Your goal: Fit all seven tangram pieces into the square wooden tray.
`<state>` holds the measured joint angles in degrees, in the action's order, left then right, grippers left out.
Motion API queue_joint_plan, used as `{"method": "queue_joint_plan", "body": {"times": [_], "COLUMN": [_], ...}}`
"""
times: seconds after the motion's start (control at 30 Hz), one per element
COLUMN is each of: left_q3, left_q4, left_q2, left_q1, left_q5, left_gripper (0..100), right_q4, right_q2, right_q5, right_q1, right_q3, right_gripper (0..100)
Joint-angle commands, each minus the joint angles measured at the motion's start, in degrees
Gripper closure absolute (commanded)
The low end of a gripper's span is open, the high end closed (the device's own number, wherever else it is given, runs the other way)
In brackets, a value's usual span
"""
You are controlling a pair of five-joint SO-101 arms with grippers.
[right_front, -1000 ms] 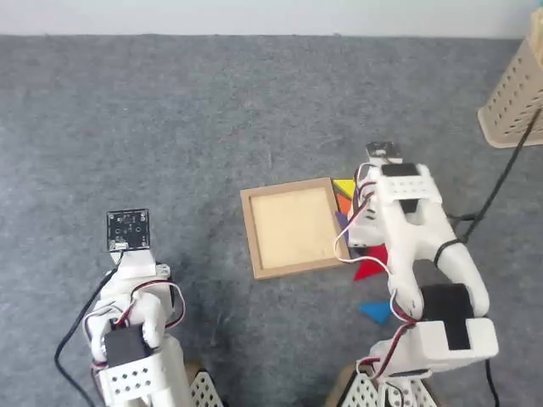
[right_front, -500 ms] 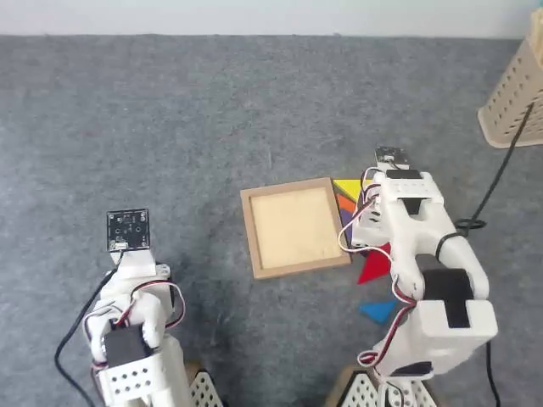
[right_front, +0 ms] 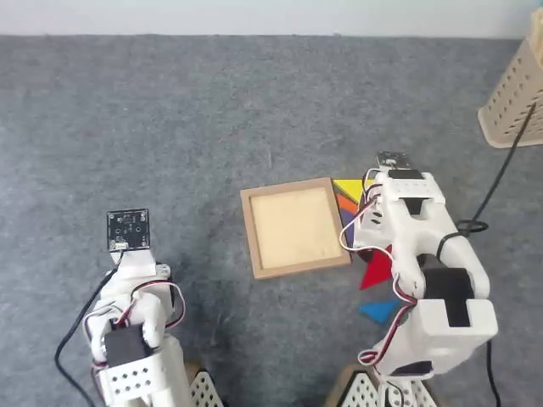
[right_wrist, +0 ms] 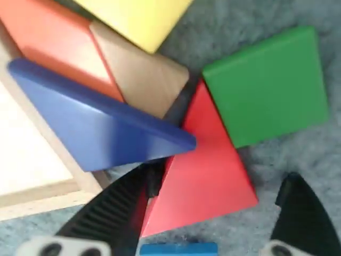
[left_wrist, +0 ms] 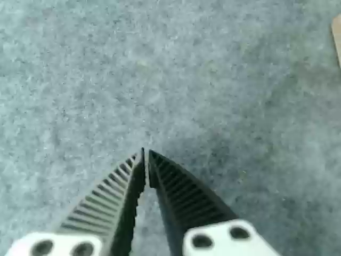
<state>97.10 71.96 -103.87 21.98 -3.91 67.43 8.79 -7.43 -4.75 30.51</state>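
Tangram pieces [right_wrist: 138, 77], seven in all, each a different colour, lie just beside the one square wooden tray [right_front: 293, 227], the dark blue piece [right_wrist: 101, 130] overlapping its rim. The right gripper [right_wrist: 218, 181] stands wide open astride the red triangle [right_wrist: 208, 152], gripping nothing; the left gripper [left_wrist: 145, 156] hangs over grey carpet [left_wrist: 160, 64], fingers pressed together, empty.

A red triangle [right_wrist: 205, 170], green square [right_wrist: 266, 85], dark-blue piece [right_wrist: 96, 133], grey felt [right_front: 170, 110].

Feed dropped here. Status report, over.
Left pincer shut, over carpet. Right pincer open, astride red triangle beside tray. Tray holds no pieces yet. Blue piece tilted at tray rim, touching the triangle.
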Motion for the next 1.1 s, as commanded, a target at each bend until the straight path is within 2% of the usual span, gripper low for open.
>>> {"method": "queue_joint_plan", "body": {"times": [0.0,0.2,0.4,0.7,0.93,1.07], "left_q3": [-0.5,-0.5,-0.5,-0.5,-0.5,-0.5], "left_q4": [0.4,0.4,0.4,0.4,0.4,0.4], "left_q2": [-0.8,-0.8,-0.8,-0.8,-0.8,-0.8], "left_q1": [-0.3,-0.3,-0.3,-0.3,-0.3,-0.3], "left_q5": [0.4,0.4,0.4,0.4,0.4,0.4], "left_gripper": [99,99,99,99,99,99], "right_q4": [1.3,-0.3,0.1,0.7,3.9,0.0], "right_q2": [0.7,0.5,-2.7,-18.1,-22.1,-17.1], "right_q5": [-0.7,-0.5,-0.4,2.5,3.6,2.1], "right_q1": [1.3,1.5,3.1,3.9,3.9,3.8], "right_q3": [0.2,0.3,-0.1,3.9,10.3,13.5], "right_gripper": [65.7,81.3,82.6,81.9,68.6,65.8]}}
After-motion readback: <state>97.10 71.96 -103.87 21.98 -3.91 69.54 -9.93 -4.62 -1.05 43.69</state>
